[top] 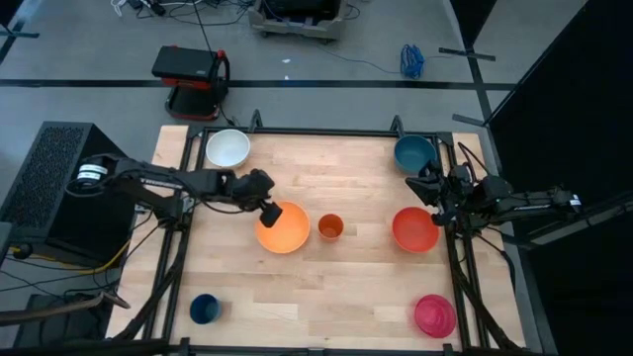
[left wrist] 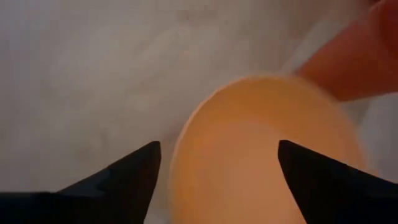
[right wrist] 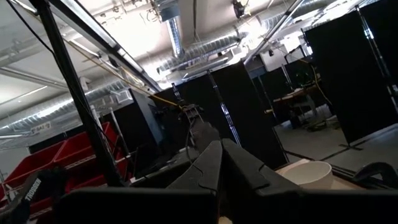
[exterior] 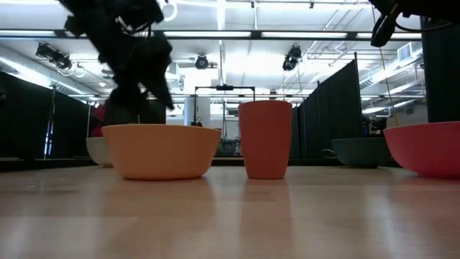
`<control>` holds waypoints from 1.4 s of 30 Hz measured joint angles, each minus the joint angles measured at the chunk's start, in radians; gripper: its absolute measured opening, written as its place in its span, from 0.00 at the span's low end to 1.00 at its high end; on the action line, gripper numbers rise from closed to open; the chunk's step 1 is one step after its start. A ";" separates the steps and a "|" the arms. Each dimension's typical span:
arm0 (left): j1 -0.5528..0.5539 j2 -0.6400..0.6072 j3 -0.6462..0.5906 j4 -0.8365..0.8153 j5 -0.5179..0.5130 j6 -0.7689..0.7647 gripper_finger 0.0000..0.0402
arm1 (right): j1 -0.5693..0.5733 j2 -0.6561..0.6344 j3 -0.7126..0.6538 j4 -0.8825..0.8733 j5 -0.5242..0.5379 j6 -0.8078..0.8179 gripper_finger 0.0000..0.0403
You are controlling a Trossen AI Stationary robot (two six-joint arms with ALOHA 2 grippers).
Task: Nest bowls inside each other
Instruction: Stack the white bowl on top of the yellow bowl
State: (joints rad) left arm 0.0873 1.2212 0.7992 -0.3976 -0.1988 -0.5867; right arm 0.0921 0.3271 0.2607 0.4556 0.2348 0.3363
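Hovering over the middle of the wooden table (top: 346, 297), the left gripper (top: 268, 213) is spreading its two dark fingers (left wrist: 127, 177) above the far rim of the orange bowl (top: 282, 227), which is sitting upright on the boards and not lifted. In the left wrist view the fingertips are standing well apart with the bowl's rim between them, and neither looks to be pressing on it. The small orange cup (top: 330, 226) is standing just beside the bowl, apart from it.

The other bowls are lying scattered and not yet nested: the white bowl (top: 227, 148) at the far left corner, the teal-blue bowl (top: 414, 153) at the far right corner, the red-orange bowl (top: 415, 229) at the right edge and the magenta-pink bowl (top: 435, 315) at the near right corner. A small dark blue cup (top: 204, 309) is waiting near the front left. The right gripper (top: 435, 194) is idling between the teal-blue and red-orange bowls, raised off the table, its fingers pressed together on nothing.

Judging by its look, the orange bowl is thin, stiff plastic: light, smooth and likely to skid or tip if nudged on one side. The rim wall, one finger inside and one outside, appears to be the only practical place to pinch it, with a level carry to keep it from swinging.
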 joint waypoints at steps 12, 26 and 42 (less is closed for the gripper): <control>0.083 -0.019 0.252 -0.177 -0.226 0.252 0.79 | 0.000 0.000 0.000 0.000 0.000 0.000 0.00; 0.282 -0.018 0.317 -0.452 -0.336 0.253 0.80 | 0.000 0.000 0.000 0.001 -0.001 0.000 0.00; 0.495 0.078 0.323 -0.600 -0.295 0.307 0.86 | 0.000 0.000 0.000 0.001 -0.002 0.000 0.00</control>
State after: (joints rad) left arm 0.5827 1.2989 1.1221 -0.9977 -0.4939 -0.2800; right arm 0.0921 0.3271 0.2607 0.4568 0.2333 0.3367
